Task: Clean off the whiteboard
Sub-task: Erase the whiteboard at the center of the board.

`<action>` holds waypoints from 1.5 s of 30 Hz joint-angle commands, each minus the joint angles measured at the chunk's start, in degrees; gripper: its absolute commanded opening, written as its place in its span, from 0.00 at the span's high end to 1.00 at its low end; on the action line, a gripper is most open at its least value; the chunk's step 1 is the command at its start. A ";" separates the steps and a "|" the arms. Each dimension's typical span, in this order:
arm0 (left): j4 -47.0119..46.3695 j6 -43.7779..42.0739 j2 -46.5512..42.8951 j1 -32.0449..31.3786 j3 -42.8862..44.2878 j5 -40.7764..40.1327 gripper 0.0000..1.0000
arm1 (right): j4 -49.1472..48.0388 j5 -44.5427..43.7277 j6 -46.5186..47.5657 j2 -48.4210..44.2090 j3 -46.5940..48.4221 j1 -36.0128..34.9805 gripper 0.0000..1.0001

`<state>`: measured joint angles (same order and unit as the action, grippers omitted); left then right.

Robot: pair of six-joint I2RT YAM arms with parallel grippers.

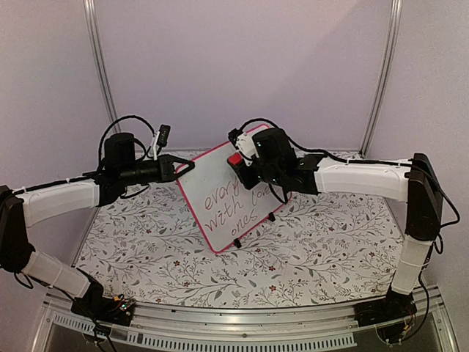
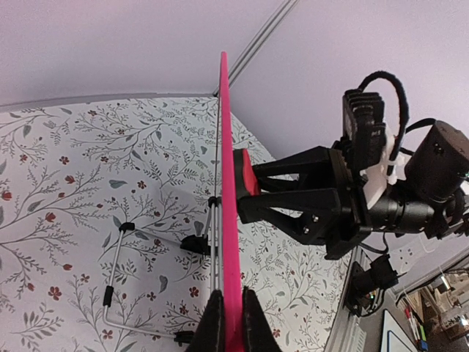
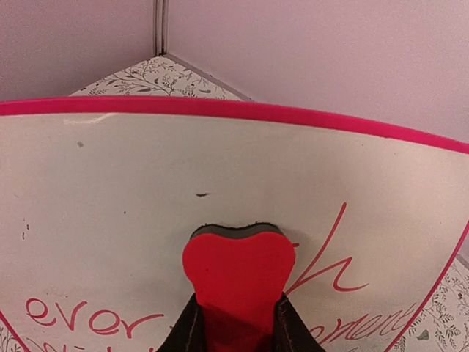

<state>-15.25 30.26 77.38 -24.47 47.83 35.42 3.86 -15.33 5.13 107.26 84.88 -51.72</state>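
Most writing (image 1: 226, 209) not wiped yet, only the top looks blank | whiteboard (image 1: 212, 183) stands tilted on the table (image 1: 330, 242), left gripper (image 2: 233, 317) pinching its edge | right gripper (image 1: 248, 167) clamped on eraser (image 3: 236, 268), flat against it

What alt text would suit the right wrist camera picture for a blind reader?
A red heart-shaped eraser, gripped by the right hand, rests against a pink-framed whiteboard. Red handwriting runs beside and below it; the board above is mostly blank.

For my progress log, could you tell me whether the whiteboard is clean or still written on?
Still written on: the whiteboard carries red handwritten words below the red eraser.
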 commanded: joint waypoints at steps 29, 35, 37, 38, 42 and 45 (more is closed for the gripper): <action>-1.29 0.89 -1.27 -1.52 -0.55 5.80 1.00 | 6.59 -4.43 0.58 1.42 6.28 2.77 0.74; -1.29 0.92 -1.29 -1.46 -0.55 5.80 1.00 | 6.46 -3.02 -0.15 1.23 3.09 2.76 0.75; -1.31 0.93 -1.23 -1.41 -0.55 5.78 1.00 | 5.96 -2.63 -0.53 0.82 1.56 2.77 0.75; -1.34 0.91 -1.24 -1.44 -0.53 5.75 1.00 | 5.79 -2.52 -0.69 0.62 0.86 2.77 0.75; -1.37 1.00 -1.01 -1.43 -0.54 5.87 1.00 | 5.32 -2.14 -1.05 -0.18 -1.18 2.75 0.75; -1.37 1.01 -0.92 -1.39 -0.53 5.89 1.00 | 4.91 -1.78 -1.19 -0.57 -2.13 2.77 0.75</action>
<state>-15.22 30.48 77.38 -24.47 47.83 35.48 7.64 -18.72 4.49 106.94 85.06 -49.06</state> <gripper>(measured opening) 0.022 0.254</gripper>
